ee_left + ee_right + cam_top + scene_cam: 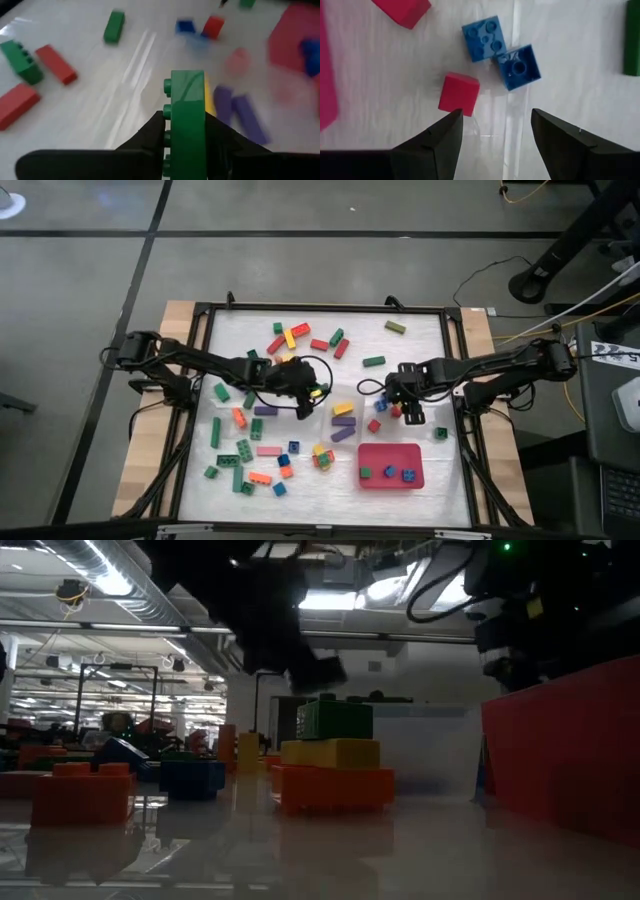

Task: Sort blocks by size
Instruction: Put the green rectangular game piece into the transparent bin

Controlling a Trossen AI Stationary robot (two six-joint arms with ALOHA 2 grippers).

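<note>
1. Nearest the front edge of the table (190, 480), on the right, lies a red tray (392, 455) with one green and two blue short blocks in it.
2. Left of the tray, the front half of the table is strewn with blocks (250, 455): green bars, orange and pink bars, small blue and green squares, and a small mixed stack of yellow, red and green.
3. In the low view that stack (333, 768) shows close up: a green block on a yellow one on an orange one, all studded.
4. In the middle, the left gripper (305, 395) is clamped on a green bar (187, 125); the wrist view shows the bar standing on end between the fingers, glossy, studs along one side.
5. Just beyond the bar lie a yellow bar and two purple bars (343, 427), side by side.
6. The right gripper (392, 398) hovers at centre right, fingers (437, 142) apart and empty.
7. Just beside its fingers lie a small red cube (459, 93) and two blue square blocks (502, 52), touching at a corner, one showing four studs, the other its hollow underside.
8. Farthest back, near the table's rear edge, lie more bars: red, yellow, green and an olive one (396, 327), well apart from the rest.
</note>
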